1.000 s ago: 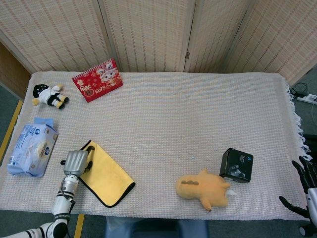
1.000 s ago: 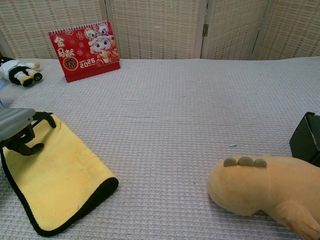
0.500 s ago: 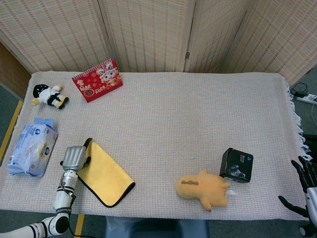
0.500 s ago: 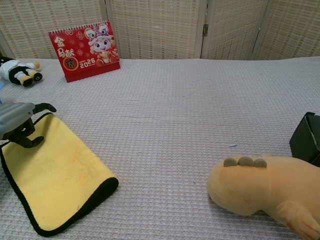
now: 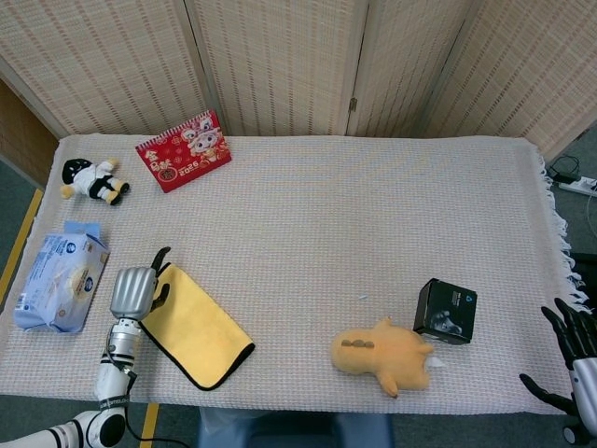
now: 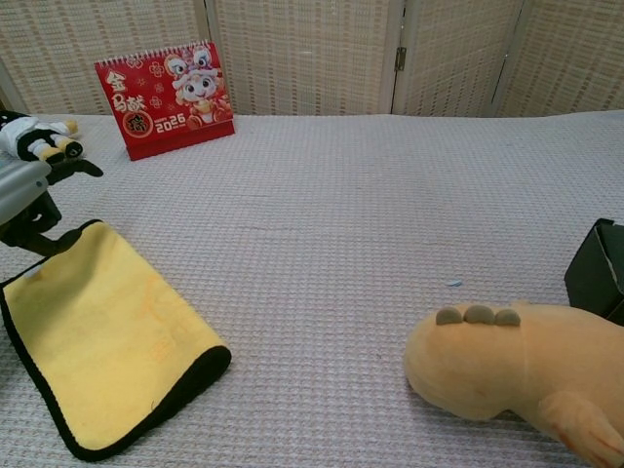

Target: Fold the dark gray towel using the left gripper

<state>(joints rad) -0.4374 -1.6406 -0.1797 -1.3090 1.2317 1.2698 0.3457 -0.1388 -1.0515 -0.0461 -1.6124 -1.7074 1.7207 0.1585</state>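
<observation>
From my head camera, the towel (image 5: pixel 197 326) lies folded near the front left edge of the table (image 5: pixel 354 215), its yellow face up with the dark border running along its near edges. My left hand (image 5: pixel 136 290) sits at the towel's upper left corner, just beside or slightly over the cloth; its fingers are loosely curled and I see nothing held in them. My right hand (image 5: pixel 570 359) hangs off the far right end of the table, fingers spread, holding nothing. Also on the table are a pack of wipes (image 5: pixel 56 281) left of my left hand, a small black-and-white plush (image 5: pixel 90 179) and a red calendar (image 5: pixel 184 149) toward the back left, and an orange plush (image 5: pixel 384 356) beside a black box (image 5: pixel 446 311) on the front right. From my chest camera, my left hand (image 6: pixel 31 195) is raised at the left edge, above the towel's (image 6: pixel 102 343) far corner, apart from the flat cloth, fingers curved and empty. The calendar (image 6: pixel 166 97) stands at the back, the orange plush (image 6: pixel 517 375) at the near right, the black box (image 6: pixel 597 269) at the right edge.
</observation>
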